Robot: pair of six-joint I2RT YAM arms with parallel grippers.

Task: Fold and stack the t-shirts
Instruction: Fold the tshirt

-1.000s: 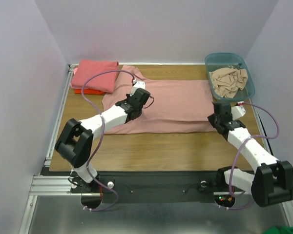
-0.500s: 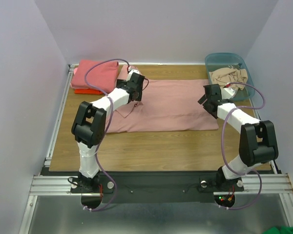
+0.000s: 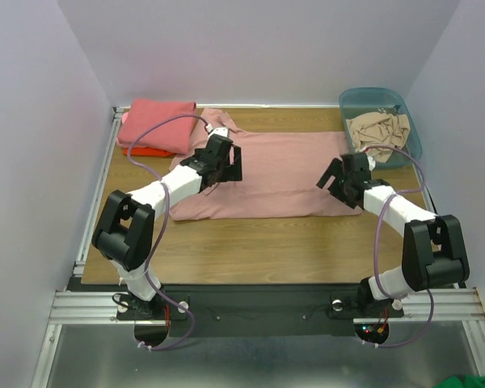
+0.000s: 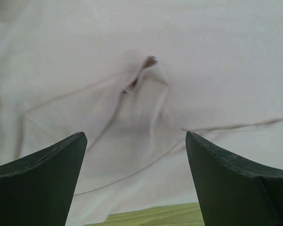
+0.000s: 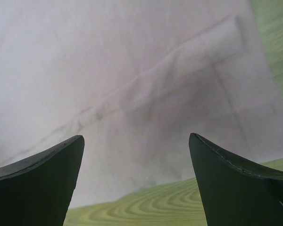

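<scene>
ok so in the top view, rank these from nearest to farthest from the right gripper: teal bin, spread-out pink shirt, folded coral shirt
1. spread-out pink shirt, directly under the right gripper
2. teal bin, back right corner
3. folded coral shirt, back left corner

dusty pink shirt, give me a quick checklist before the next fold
1. Left gripper empty, jaws apart over the dusty pink shirt: ok.
2. Right gripper empty, jaws apart: ok.
3. Shirt smooth: not ok, small pucker below the left gripper.
4. Shirt fully on the table: ok.
5. Lower layers aligned: cannot tell.
6. Coral-pink shirt sits folded on the orange-red shirt, clear of the arms: ok.
</scene>
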